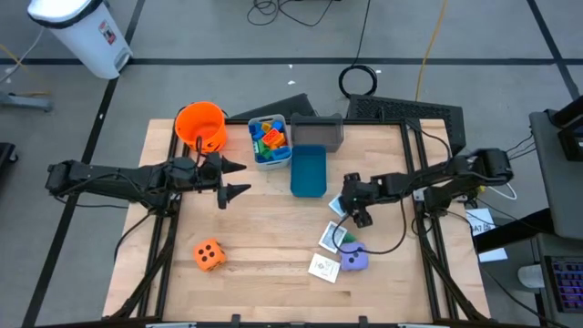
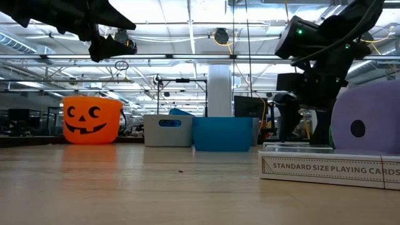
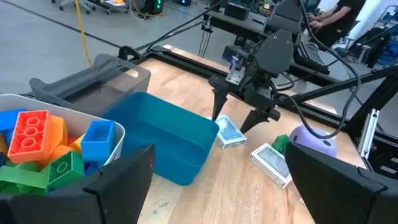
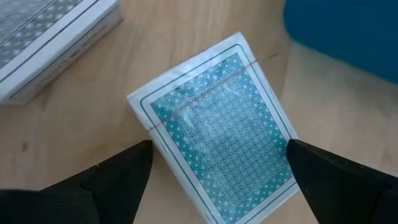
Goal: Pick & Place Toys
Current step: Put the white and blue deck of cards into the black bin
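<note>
Right gripper [image 1: 351, 206]: poised directly over the teal card pack [image 4: 217, 127], fingers spread either side, nothing grasped (lined up to straddle it).
Card pack: flat on table [image 1: 273, 264], beside blue bin [image 1: 308, 170].
Left gripper [image 1: 239, 178]: released, waiting near orange bucket [image 1: 200, 125].

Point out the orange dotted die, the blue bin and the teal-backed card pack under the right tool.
orange dotted die [image 1: 209, 255], high view, its top face.
blue bin [image 1: 309, 170], high view, its inner floor.
teal-backed card pack [image 4: 224, 127], right wrist view, middle of its patterned back.
</note>
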You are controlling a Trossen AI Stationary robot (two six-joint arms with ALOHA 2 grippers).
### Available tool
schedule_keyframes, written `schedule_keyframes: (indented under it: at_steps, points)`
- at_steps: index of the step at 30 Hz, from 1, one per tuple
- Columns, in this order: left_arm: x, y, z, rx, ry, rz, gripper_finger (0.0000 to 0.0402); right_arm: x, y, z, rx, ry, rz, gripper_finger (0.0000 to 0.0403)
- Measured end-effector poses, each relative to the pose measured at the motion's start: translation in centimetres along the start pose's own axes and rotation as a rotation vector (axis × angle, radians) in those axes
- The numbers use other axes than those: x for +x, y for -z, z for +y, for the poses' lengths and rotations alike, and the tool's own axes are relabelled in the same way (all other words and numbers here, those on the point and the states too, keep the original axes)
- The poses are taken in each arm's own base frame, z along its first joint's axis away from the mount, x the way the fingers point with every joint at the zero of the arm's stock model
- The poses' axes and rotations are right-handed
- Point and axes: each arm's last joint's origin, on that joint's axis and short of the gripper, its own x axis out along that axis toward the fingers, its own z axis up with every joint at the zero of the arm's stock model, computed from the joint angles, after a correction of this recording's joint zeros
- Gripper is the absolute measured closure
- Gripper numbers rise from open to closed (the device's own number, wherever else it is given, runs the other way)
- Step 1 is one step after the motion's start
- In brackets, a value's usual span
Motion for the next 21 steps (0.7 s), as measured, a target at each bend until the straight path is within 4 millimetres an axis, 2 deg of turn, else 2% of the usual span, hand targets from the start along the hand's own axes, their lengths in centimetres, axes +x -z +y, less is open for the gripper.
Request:
schedule_keyframes:
  at_steps: [3,6,15,21]
  points:
    - [0.0,0.0,0.0,0.0,0.0,0.0,0.0036,0.17,-0.05,-0.24,-0.021,0.043,0.004,0.0048]
    - [0.0,0.01,0.0,0.0,0.001,0.001,0.0036,0.18,-0.08,-0.15,-0.043,0.043,0.002,0.0082]
    - [0.0,0.02,0.0,0.001,0.002,0.002,0.0036,0.13,-0.34,0.5,-0.074,0.038,-0.009,0.0257]
    - [0.0,0.03,-0.01,0.0,0.007,0.005,0.0036,0.11,-0.38,0.53,-0.014,0.022,-0.019,0.0345]
